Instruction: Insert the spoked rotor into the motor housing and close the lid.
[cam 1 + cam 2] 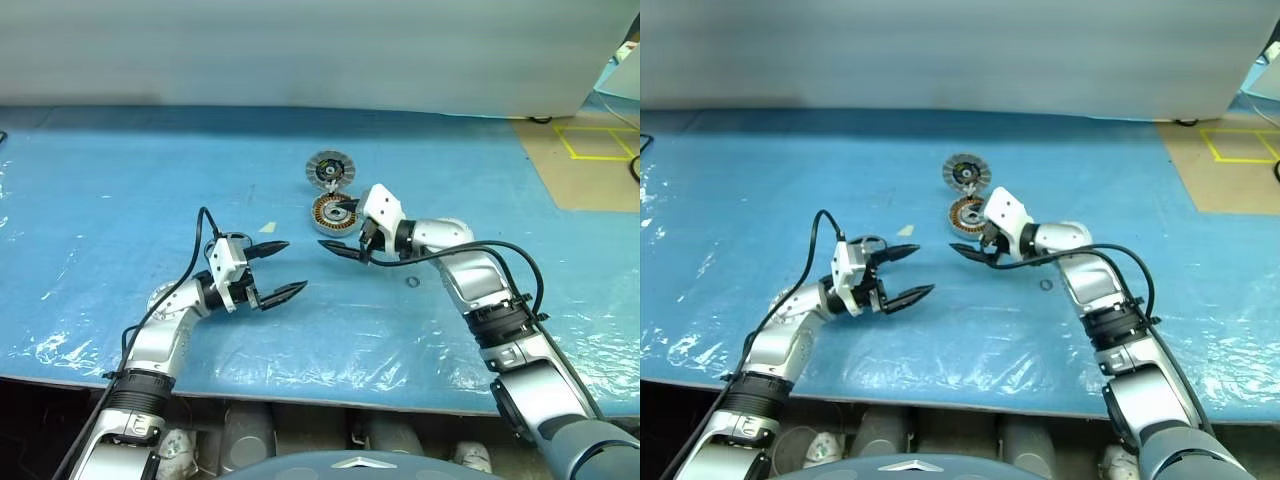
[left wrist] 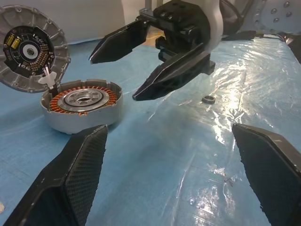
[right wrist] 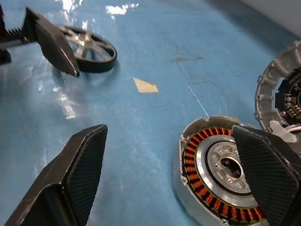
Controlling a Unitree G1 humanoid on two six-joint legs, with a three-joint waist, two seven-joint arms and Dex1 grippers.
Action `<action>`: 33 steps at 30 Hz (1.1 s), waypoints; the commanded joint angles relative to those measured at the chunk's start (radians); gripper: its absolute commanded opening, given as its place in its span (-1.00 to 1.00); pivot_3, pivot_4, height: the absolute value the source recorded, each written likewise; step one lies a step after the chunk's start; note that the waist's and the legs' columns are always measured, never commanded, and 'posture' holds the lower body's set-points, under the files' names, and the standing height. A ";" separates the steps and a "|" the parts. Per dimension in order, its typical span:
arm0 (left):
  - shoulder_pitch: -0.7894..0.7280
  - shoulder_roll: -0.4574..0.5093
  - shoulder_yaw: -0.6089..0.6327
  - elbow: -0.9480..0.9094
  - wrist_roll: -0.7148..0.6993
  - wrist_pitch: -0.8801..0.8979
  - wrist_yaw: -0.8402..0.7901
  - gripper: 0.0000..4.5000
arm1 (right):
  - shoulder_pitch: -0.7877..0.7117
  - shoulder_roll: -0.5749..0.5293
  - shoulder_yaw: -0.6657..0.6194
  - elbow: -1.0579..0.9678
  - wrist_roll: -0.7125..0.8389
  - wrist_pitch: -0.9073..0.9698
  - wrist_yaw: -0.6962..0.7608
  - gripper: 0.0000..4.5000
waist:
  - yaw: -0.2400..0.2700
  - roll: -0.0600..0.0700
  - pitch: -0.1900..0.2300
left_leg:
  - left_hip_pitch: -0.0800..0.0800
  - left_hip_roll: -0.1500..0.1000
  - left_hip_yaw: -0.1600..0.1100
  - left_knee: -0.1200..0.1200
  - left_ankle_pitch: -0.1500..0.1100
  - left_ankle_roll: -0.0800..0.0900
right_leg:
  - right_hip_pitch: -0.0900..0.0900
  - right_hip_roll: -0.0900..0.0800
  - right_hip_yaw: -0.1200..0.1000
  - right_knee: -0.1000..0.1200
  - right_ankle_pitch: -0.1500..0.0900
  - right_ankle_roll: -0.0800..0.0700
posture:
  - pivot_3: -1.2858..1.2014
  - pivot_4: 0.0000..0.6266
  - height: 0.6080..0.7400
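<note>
The motor housing, a silver cup with copper windings, lies at mid-table. Just behind it the lid leans tilted, its dark centre facing me, and a small white piece sits between lid and housing. My right gripper hangs open right at the housing's near side, with nothing between its fingers. My left gripper stands open and empty further left, pointing toward the right one. The spoked rotor lies flat on the sheet beyond a left finger, partly hidden by it.
A blue plastic sheet covers the table. A small dark ring lies to the right of the right gripper. A pale scrap lies between the left gripper and the housing. Floor with yellow tape shows at back right.
</note>
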 commanded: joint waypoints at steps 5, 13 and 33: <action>0.006 0.005 0.004 -0.036 0.000 -0.017 0.011 1.00 | -0.073 0.006 0.076 0.169 -0.131 -0.128 -0.002 0.90 | 0.000 0.000 0.000 | 0.000 0.000 0.000 0.000 0.000 0.000 | 0.000 0.000 0.000 0.000 0.000 0.000 | 0.03 -0.52 1.00; 0.009 0.010 0.005 -0.037 0.002 -0.019 0.016 1.00 | -0.094 0.020 0.070 0.249 -0.183 -0.221 -0.037 -0.22 | -0.002 0.000 0.000 | 0.001 0.000 0.000 0.000 0.000 0.000 | 0.000 0.000 0.000 0.002 0.000 0.000 | 0.03 -0.52 1.00; 0.015 0.036 0.024 -0.085 -0.017 0.002 0.013 1.00 | 0.065 -0.014 0.076 -0.145 0.032 0.046 0.256 -0.99 | 0.000 0.000 0.000 | -0.001 0.002 0.000 0.000 0.001 0.004 | -0.001 0.001 -0.001 0.001 0.000 0.000 | 0.03 -0.52 1.00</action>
